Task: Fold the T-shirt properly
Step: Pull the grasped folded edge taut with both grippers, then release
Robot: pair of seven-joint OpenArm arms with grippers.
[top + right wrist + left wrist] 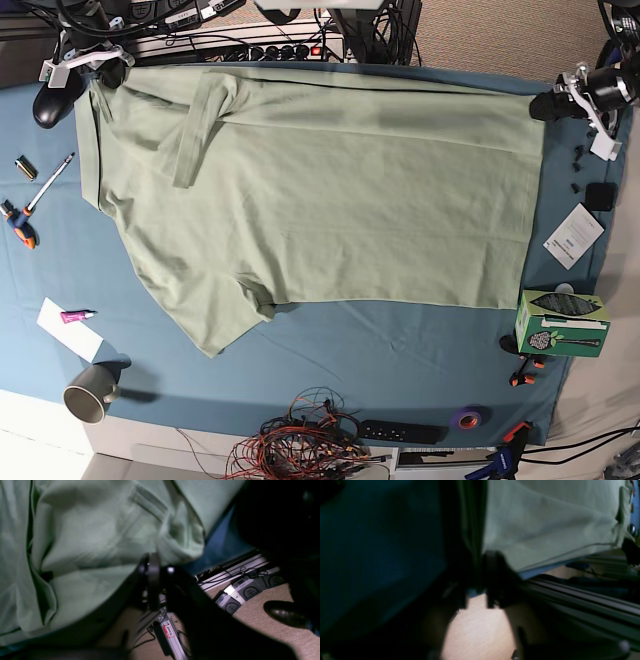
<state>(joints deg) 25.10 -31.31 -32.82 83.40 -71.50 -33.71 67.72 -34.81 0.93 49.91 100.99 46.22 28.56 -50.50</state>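
The pale sage-green T-shirt (330, 190) lies spread sideways on the teal-blue table cloth (400, 350), collar end to the left and hem to the right. One sleeve (215, 320) points toward the front edge. My right gripper (108, 75) is at the shirt's far left corner, and in the right wrist view it (157, 567) is shut on the green fabric (87, 537). My left gripper (541, 105) is at the far right corner. In the left wrist view it (480, 585) is dark and blurred, closed on the shirt's edge (545, 525).
A grey mug (90, 392), white paper (68, 328) and pink marker (76, 316) sit front left. Pens (45, 185) lie at the left. A green box (560, 322) and white card (574, 235) are at the right. Tangled wires (300, 440) lie along the front edge.
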